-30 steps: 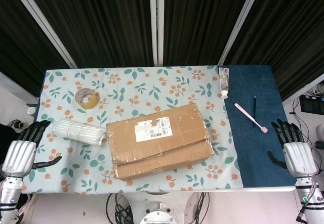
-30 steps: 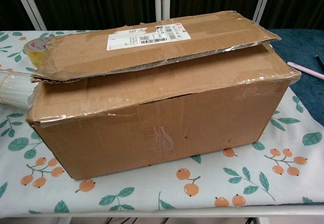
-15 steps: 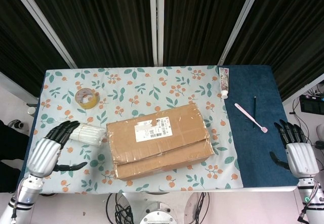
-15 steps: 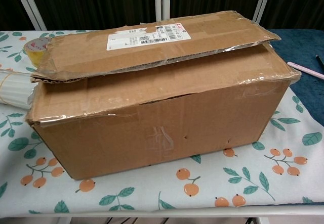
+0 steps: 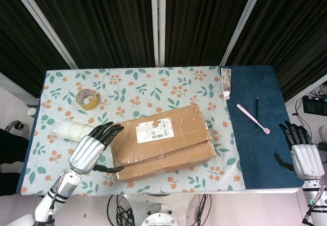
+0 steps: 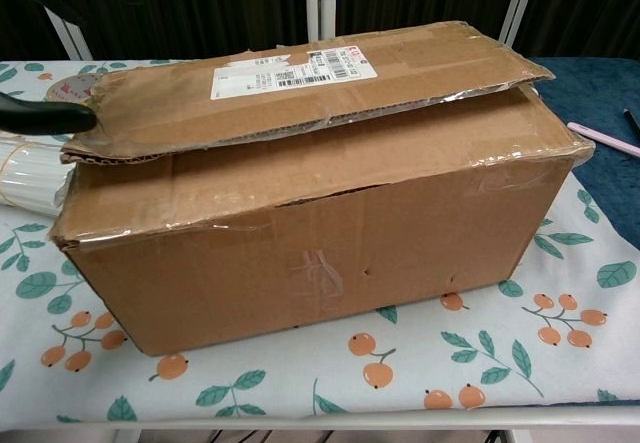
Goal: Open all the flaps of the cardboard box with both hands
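Cardboard box [image 5: 161,142] sits low of centre in the head view, on the floral cloth [image 5: 153,85], its flaps not yet raised. Over the past second the left hand [image 5: 92,147] has swept in from the frame's left edge to the box's left end, fingers spread and holding nothing, likely lining up on a flap. The right hand [image 5: 301,152] stays open at lower right. The top flap is creased corrugated board with glossy tape; a tape roll [image 5: 87,99] lies at upper left.
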Controlling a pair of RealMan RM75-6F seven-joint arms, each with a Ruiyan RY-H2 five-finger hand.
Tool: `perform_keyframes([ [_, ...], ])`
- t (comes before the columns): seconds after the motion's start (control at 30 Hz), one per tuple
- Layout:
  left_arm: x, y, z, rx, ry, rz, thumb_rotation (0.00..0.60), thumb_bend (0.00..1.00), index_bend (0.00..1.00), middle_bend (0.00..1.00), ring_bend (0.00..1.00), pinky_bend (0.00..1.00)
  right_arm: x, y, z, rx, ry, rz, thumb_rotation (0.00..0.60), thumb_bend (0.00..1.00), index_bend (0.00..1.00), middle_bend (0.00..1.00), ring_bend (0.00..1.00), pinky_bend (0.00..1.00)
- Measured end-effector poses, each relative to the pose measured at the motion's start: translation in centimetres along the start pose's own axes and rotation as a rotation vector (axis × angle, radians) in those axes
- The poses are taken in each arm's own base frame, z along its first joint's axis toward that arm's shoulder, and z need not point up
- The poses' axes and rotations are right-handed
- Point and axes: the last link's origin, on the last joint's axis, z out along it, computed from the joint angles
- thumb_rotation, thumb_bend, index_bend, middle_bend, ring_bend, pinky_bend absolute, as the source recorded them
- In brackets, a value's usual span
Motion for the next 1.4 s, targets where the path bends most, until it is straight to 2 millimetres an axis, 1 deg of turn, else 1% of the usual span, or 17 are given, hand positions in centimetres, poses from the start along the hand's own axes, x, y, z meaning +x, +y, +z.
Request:
perform_keyframes([
  [0.07,-0.4,0.4,0.5,-0.009,-0.002,0.005,0.302,0.0,0.09,0.12,0.09,0.21,-0.1,0.1,0.0,-0.002,-0.002,0.001,0.6,0.2,0.0,0.0,0.0,0.0],
  [0.23,-1.4,1.2,1.5,-0.023,0.001,0.01,0.328,0.0,0.09,0.12,0.09,0.21,-0.2,0.4,0.1,-0.009,-0.006,0.003,0.6,0.2,0.0,0.0,0.0,0.0],
  [0.5,-2.6,2.3,2.9,-0.046,0.018,0.001,0.33,0.0,0.09,0.12,0.09,0.2,-0.1,0.5,0.1,-0.011,-0.004,0.006,0.6,0.2,0.0,0.0,0.0,0.0],
  [0.63,-2.8,2.6,3.0,-0.046,0.025,0.019,0.337,0.0,0.09,0.12,0.09,0.2,-0.1,0.8,0.1,-0.018,-0.002,0.007,0.6,0.2,0.0,0.0,0.0,0.0],
  [0.67,-2.9,2.6,3.0,-0.045,0.029,0.024,0.35,0.0,0.09,0.12,0.09,0.2,-0.1,0.8,0.1,-0.02,-0.002,0.007,0.6,0.2,0.0,0.0,0.0,0.0],
  [0.77,-3.0,2.8,3.0,-0.042,0.044,0.043,0.414,0.0,0.09,0.11,0.09,0.2,-0.1,0.9,0.1,-0.02,-0.003,0.008,0.6,0.2,0.0,0.0,0.0,0.0],
  [0.9,-3.3,2.9,3.0,-0.034,0.042,0.06,0.47,0.0,0.09,0.11,0.09,0.2,-0.1,0.9,0.1,-0.019,-0.003,0.011,0.6,0.2,0.0,0.0,0.0,0.0],
  [0.97,-3.5,3.0,3.0,-0.033,0.038,0.063,0.484,0.0,0.08,0.11,0.09,0.2,-0.1,1.0,0.0,-0.02,-0.001,0.011,0.6,0.2,0.0,0.0,0.0,0.0],
  [1.1,-3.2,3.0,3.0,-0.032,0.056,0.061,0.486,0.02,0.08,0.11,0.09,0.2,0.1,1.1,0.0,-0.022,0.004,0.012,0.6,0.2,0.0,0.0,0.0,0.0],
  [1.33,-2.0,3.0,3.3,-0.023,0.145,0.06,0.485,0.12,0.08,0.11,0.09,0.2,0.2,1.0,0.1,-0.019,0.011,0.015,0.6,0.2,0.0,0.0,0.0,0.0],
  [1.4,-1.4,2.8,3.5,-0.017,0.184,0.064,0.528,0.14,0.08,0.11,0.09,0.2,0.3,1.0,0.1,-0.017,0.012,0.015,0.6,0.2,0.0,0.0,0.0,0.0],
])
